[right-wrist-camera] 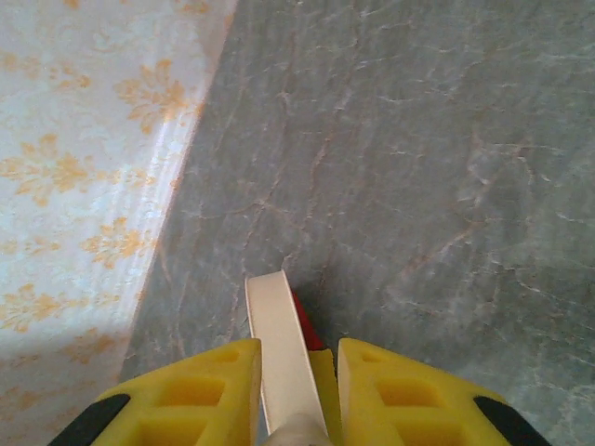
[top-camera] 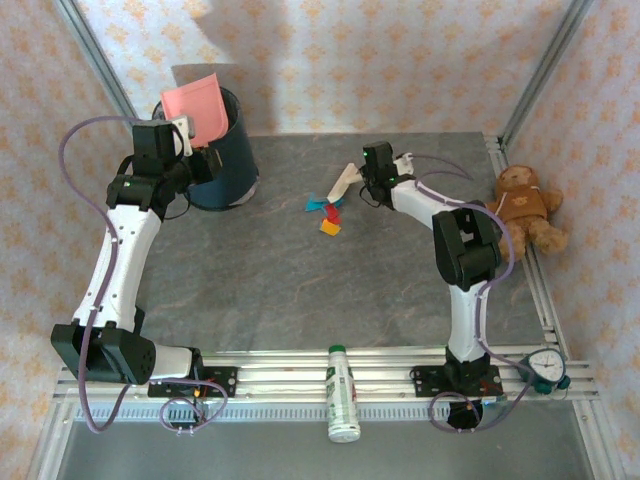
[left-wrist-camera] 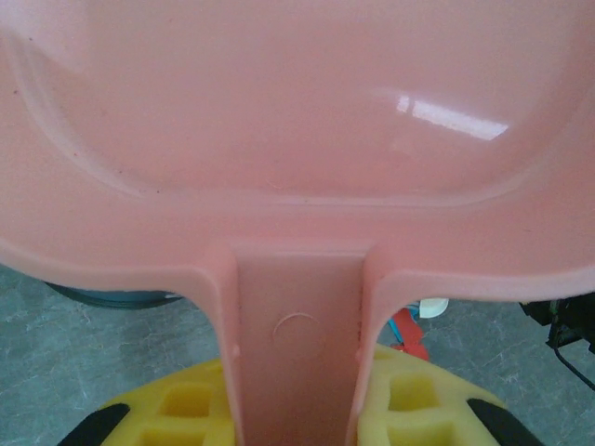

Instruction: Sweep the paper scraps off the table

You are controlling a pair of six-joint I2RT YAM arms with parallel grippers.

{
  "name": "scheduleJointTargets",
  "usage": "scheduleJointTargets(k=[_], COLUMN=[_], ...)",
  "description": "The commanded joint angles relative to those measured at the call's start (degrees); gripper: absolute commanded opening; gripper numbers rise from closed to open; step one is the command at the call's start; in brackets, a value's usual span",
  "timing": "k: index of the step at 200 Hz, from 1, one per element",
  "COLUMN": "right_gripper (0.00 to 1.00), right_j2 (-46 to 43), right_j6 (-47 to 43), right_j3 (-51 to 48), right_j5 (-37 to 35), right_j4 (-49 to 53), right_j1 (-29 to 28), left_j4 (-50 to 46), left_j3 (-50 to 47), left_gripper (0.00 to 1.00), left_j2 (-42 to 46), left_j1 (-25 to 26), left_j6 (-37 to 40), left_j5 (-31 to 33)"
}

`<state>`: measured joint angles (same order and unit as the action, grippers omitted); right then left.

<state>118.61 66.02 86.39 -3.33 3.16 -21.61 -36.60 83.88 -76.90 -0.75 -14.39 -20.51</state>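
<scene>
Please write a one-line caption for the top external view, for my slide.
Left gripper holds pink dustpan over blue bin; right gripper holds cream-handled tool by paper scraps.

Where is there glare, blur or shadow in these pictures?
Left wrist: a white glare streak on the pink dustpan, which looks soft. Right wrist: the hand near the lens is blurred, the table sharp. Top external: grey shadows on the back wall.
</scene>
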Motion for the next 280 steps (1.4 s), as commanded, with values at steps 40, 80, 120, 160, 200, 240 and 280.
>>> scheduleJointTargets(k=[40, 80, 120, 160, 200, 240, 280], right_gripper=[0.00, 0.00, 0.00, 0.00, 0.00, 0.00, 0.00], right_j2=[-7.39, -15.05, -23.35, -30.87, -36.49, -40.86, -42.60], right_j6=[-1.56, -4.37, -5.54, -3.99, -7.00, -13.23, -27.19], right_j3=[-5.59, -14.00, -23.20, -30.70, -33.19, -32.98, -28.23], right_j5=[-6.59, -9.52, -11.46, -10.50, -5.96, -2.50, -2.18], right_j4=[6.92, 8.67, 8.81, 7.08, -0.62, -3.51, 4.46], right_j1=[-0.35, -0.83, -1.02, -1.28, -1.33, -1.28, -1.10], left_j4=[0.65, 0.78, 0.66, -2.48, -9.88, -18.75, -25.46], left_j3=[0.56, 0.50, 0.72, 1.85, -0.19, -5.86, -10.66], left_gripper=[0.00, 0.00, 0.00, 0.00, 0.00, 0.00, 0.00], left_j2=[0.04, 0.13, 0.19, -0.07, 2.07, 4.89, 6.17], left_j1=[-0.04, 0.05, 0.75, 2.03, 2.97, 7.30, 15.08], left_j6=[1.51, 0.95, 0.25, 0.85, 3.23, 6.59, 10.52], left_j5=[-0.44, -1.32, -1.86, -4.21, -4.28, -1.88, 3.71])
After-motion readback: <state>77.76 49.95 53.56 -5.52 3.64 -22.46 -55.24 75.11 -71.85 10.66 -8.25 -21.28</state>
